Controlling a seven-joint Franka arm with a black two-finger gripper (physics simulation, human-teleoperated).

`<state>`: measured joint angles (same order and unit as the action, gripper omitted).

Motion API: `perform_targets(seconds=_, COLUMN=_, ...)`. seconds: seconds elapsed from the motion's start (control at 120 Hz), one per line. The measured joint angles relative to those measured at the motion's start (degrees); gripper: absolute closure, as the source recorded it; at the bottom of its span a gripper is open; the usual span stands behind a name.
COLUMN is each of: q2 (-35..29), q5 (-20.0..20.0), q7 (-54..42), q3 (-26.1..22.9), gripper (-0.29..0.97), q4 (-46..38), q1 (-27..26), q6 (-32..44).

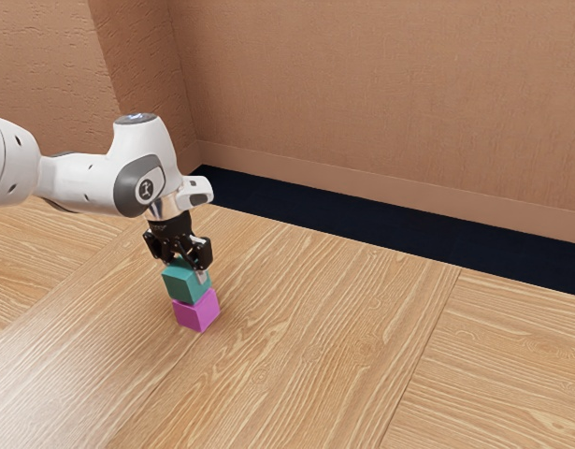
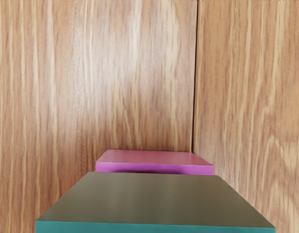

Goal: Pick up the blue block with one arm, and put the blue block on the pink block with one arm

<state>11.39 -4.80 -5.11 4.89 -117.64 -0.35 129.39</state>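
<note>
The blue block [image 1: 180,283], teal in colour, sits between the fingers of my black gripper [image 1: 184,267], which is shut on it near its top. Directly under it the pink block [image 1: 197,311] rests on the wooden table. The blue block's underside meets the pink block's top, shifted slightly toward the exterior view's left; I cannot tell whether its weight is on it. In the wrist view the blue block [image 2: 156,204] looms large just under my hand, and part of the pink block's top [image 2: 154,161] shows beyond it.
The wooden table [image 1: 343,346] stretches toward the exterior view's right and front. A seam between boards [image 2: 194,73] runs past the blocks. Brown walls and a dark floor strip [image 1: 390,220] lie behind the table's far edge.
</note>
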Motion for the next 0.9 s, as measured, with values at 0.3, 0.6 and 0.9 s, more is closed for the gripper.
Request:
perform_targets(seconds=0.3, q2=-0.03, q5=-0.35, q7=-0.07, q3=0.03, gripper=0.08, q4=-0.05, q1=-0.01, q6=-0.09)
perform_targets(seconds=0.6, q2=-11.22, q5=-0.53, q7=-0.22, q3=0.01, gripper=0.02, q4=7.47, q1=-0.11, q6=-6.84)
perform_targets(seconds=0.9, q2=-14.80, q5=1.72, q7=-0.37, q3=3.46, gripper=0.01, q4=15.10, q1=0.94, q6=-25.19)
